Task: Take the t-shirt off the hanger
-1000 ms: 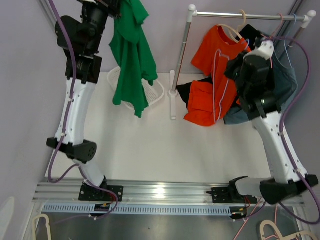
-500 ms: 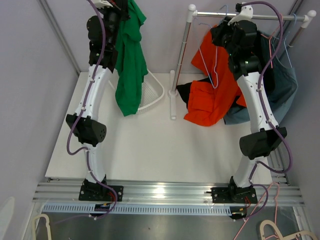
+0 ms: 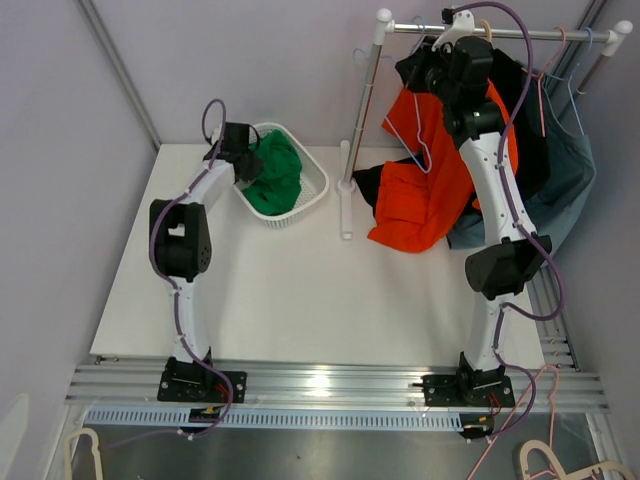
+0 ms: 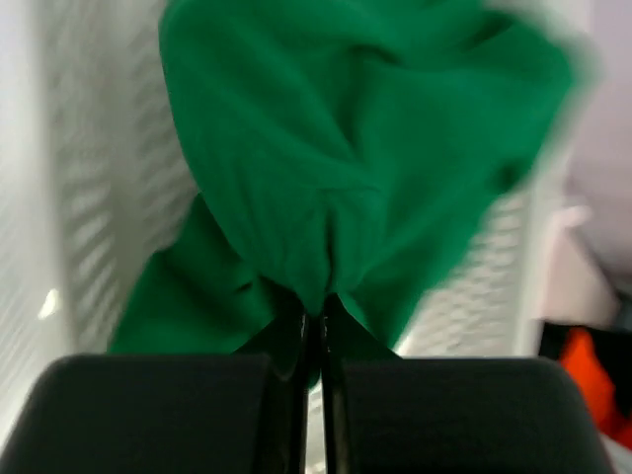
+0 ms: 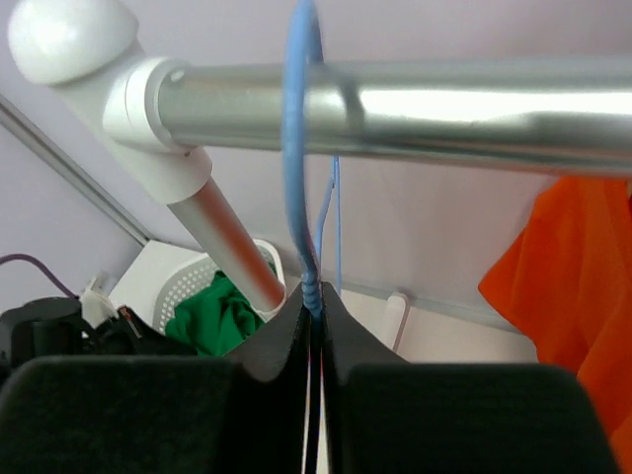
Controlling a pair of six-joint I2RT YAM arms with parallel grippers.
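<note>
The green t-shirt [image 3: 272, 175] lies bunched in the white basket [image 3: 310, 195] at the back left. My left gripper [image 3: 245, 150] reaches over the basket's rim. In the left wrist view this gripper [image 4: 318, 321] is shut on a fold of the green t-shirt [image 4: 346, 148]. The blue wire hanger [image 3: 424, 166] is bare and hangs in front of the orange shirt. Its hook [image 5: 299, 148] loops over the metal rail [image 5: 444, 109]. My right gripper [image 5: 314, 306] is shut on the hanger's neck just under the rail, high at the rack [image 3: 440, 45].
An orange shirt [image 3: 425, 200] and dark and grey-blue garments [image 3: 560, 180] hang from the rail [image 3: 520, 33] on other hangers. The rack's post [image 3: 362, 100] stands on a white foot [image 3: 346, 190] right of the basket. Loose hangers [image 3: 560, 460] lie below the table's near edge.
My left arm dropped from high up and brought the green t-shirt down into the basket. My right arm moved across with the blue hanger to the rail.
</note>
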